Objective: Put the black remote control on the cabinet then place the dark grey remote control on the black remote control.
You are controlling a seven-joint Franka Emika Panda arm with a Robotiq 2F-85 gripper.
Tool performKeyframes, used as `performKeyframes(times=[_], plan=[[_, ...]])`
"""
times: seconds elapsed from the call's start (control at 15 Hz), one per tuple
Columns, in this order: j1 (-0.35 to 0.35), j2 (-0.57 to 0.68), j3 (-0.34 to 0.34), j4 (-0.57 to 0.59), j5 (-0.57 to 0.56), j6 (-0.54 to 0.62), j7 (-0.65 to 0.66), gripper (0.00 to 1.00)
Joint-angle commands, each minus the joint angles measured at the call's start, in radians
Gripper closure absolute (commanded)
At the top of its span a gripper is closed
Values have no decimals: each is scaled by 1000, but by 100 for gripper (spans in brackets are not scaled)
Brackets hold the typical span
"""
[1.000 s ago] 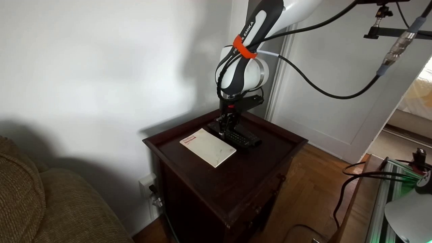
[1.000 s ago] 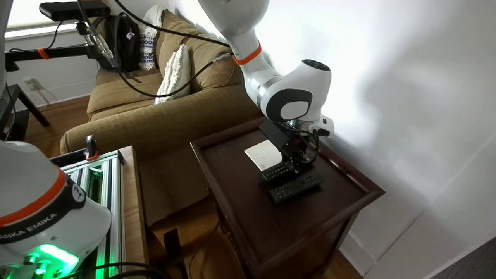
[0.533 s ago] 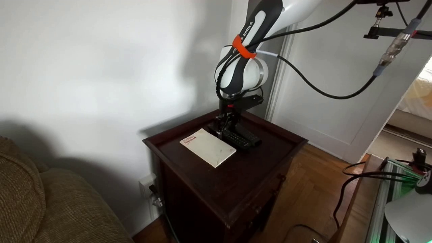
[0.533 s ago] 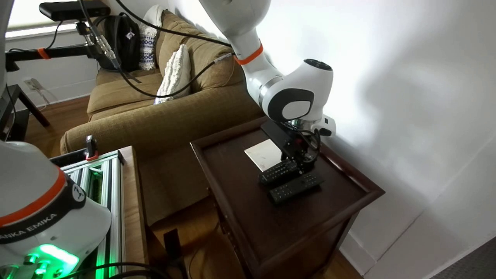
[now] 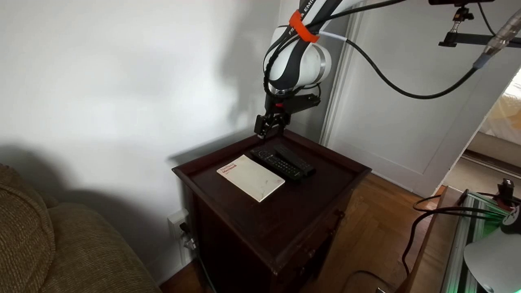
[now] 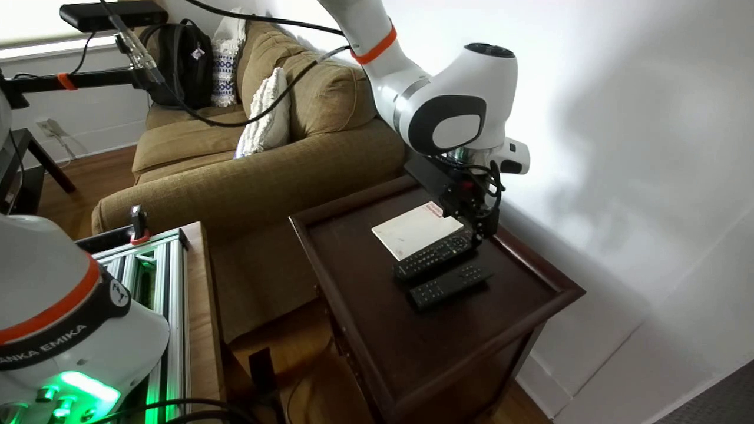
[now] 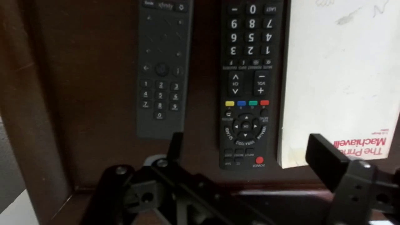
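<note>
In an exterior view, your white Panda arm reaches down before the white wall, its gripper hanging by the wall-side end of the black remote control and hiding part of that end. That remote lies on the tabletop of the dark reddish-brown wooden cabinet, between a cream paperback with red print and the dark grey remote control, which lies just beside it, nearly parallel. Beyond the cabinet you see the tan sofa, a black backpack and a white textured pillow on it.
</note>
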Motion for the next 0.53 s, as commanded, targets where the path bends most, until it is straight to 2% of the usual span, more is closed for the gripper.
performKeyframes(times=[0.0, 0.47], plan=[[-14, -58, -19, -81, 3, -8, 19, 0], [-35, -21, -62, -115, -11, -29, 18, 0]])
